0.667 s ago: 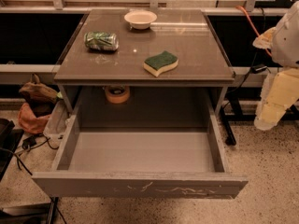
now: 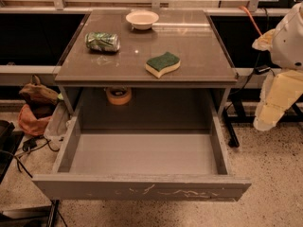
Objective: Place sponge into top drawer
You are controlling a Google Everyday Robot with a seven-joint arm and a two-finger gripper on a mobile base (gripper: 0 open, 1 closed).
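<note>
We see the sponge (image 2: 163, 64) lying on the table (image 2: 199, 37), near its front edge. The top drawer (image 2: 142, 187) stands pulled out below the table. The gripper (image 2: 272, 105) hangs off the table's right side, holding nothing we can see; it is wide open. A can (image 2: 102, 41) and a bowl (image 2: 142, 19) sit farther back on the table.
</note>
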